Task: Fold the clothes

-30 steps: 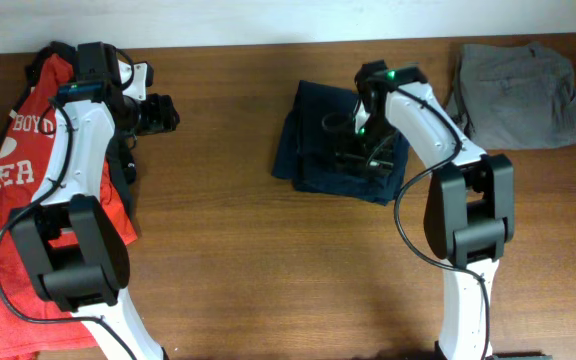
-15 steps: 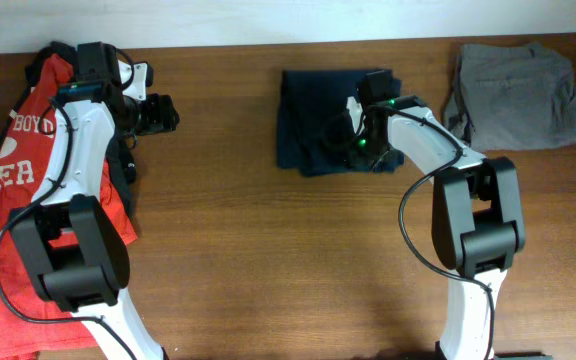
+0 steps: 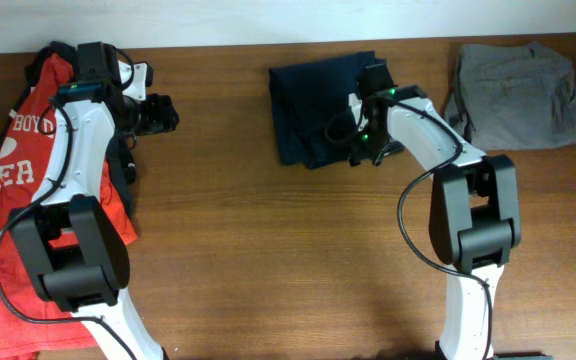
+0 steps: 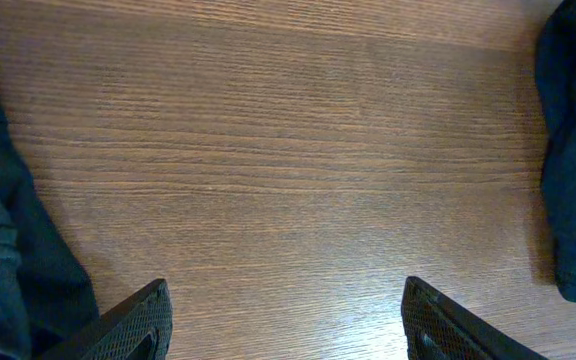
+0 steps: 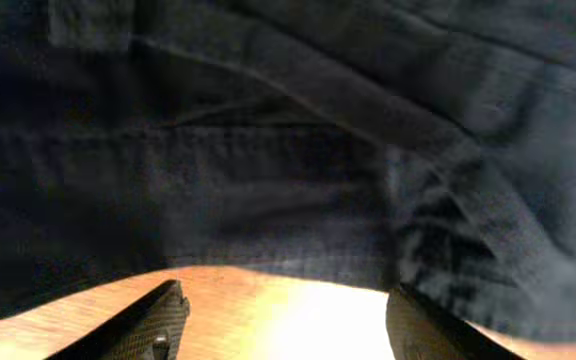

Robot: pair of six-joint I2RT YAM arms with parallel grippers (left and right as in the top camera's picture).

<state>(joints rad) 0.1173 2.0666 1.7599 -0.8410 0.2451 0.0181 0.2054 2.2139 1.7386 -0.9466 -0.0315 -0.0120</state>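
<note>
Red shirt [image 3: 23,190] is lying far left, left gripper [image 4: 285,290] hovering beside it, jaws spread over bare table [image 3: 268,250]. Centre, right gripper [image 5: 283,300] is hanging jaws apart at the edge of the folded navy garment [image 3: 308,110]; grey folded clothes [image 3: 518,95] are sitting far right.

Legible text is recorded on one item only: the red cotton T-shirt with white print [image 3: 30,150], lying at the 9 o'clock edge of the brown wooden surface [image 3: 268,250] in the overhead view.

Upper line, white block capitals: "BOYD", complete and slightly tilted.

Lower line, same white capitals: "EA" reads clearly, and a partial character stands before it at the shirt's 9 o'clock side, possibly "S". The white left arm [image 3: 73,150] crosses the print toward 3 o'clock and hides the rest of both lines, so the full wording cannot be established.
</note>
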